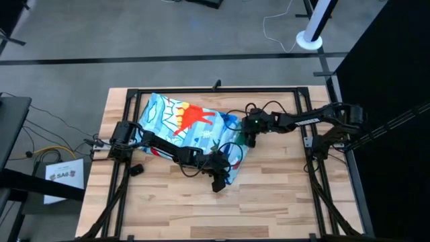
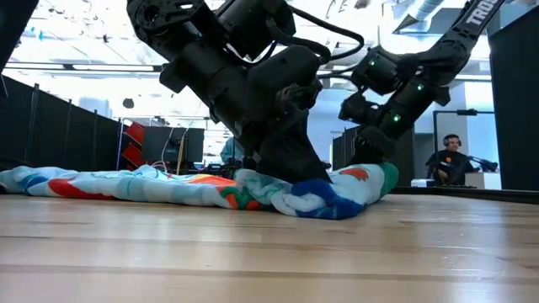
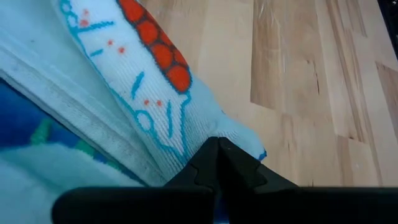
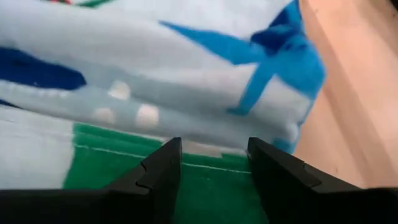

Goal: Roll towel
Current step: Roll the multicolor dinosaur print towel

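The towel lies bunched on the wooden table, spread from the far left toward the centre, its near-right end partly rolled into a thick fold — soft terry, light blue with red-orange motifs and a green border. The left tool sits at the near end of that roll, its fingers pressed together at the tips against the cloth edge, though whether any cloth is pinched cannot be told. The right tool sits at the towel's right edge — fingers parted, green cloth between them.
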Controlling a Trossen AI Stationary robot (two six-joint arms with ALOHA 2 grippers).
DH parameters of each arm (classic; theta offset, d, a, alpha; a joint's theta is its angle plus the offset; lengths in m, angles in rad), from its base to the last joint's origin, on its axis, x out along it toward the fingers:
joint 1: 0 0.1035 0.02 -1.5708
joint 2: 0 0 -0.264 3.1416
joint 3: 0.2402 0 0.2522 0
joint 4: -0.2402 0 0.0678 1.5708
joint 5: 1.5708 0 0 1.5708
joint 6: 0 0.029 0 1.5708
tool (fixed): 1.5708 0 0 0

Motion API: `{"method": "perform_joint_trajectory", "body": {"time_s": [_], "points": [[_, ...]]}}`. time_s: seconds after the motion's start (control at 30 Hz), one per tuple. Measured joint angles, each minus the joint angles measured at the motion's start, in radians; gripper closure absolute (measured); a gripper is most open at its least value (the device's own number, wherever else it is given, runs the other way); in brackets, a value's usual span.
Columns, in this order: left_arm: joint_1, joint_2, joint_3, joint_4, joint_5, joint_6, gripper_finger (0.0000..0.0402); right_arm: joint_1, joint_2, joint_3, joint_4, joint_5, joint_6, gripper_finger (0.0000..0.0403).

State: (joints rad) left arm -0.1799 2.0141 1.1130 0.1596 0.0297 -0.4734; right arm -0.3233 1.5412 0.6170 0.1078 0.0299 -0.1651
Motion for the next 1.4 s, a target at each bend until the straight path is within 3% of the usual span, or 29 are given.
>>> {"method": "perform_joint_trajectory", "body": {"time_s": [0.33, 0.43, 0.6, 0.67, 1.0, 1.4], "points": [[0.000, -0.001, 0.000, -0.011, 0.032, 0.048, 0.0402, -0.017, -0.240, 0.016, -0.240, -0.008, -0.140, 0.0235], [-0.001, -0.001, 0.000, -0.013, 0.049, 0.064, 0.0402, -0.057, -0.197, 0.097, -0.413, -0.008, -0.113, 0.0263], [-0.003, -0.001, 0.000, -0.013, 0.053, 0.070, 0.0402, -0.076, -0.069, 0.271, -0.662, -0.128, -0.034, 0.0369], [-0.005, -0.001, 0.000, -0.013, 0.053, 0.073, 0.0402, -0.070, -0.018, 0.320, -0.703, -0.169, -0.008, 0.0392], [-0.044, -0.001, 0.000, -0.011, 0.043, 0.041, 0.0402, -0.063, 0.177, 0.360, -0.847, -0.195, 0.053, 0.0403], [-0.054, 0.000, 0.000, 0.014, 0.025, 0.014, 0.0402, -0.111, 0.161, 0.374, -1.033, -0.186, 0.023, 0.0403]]}}
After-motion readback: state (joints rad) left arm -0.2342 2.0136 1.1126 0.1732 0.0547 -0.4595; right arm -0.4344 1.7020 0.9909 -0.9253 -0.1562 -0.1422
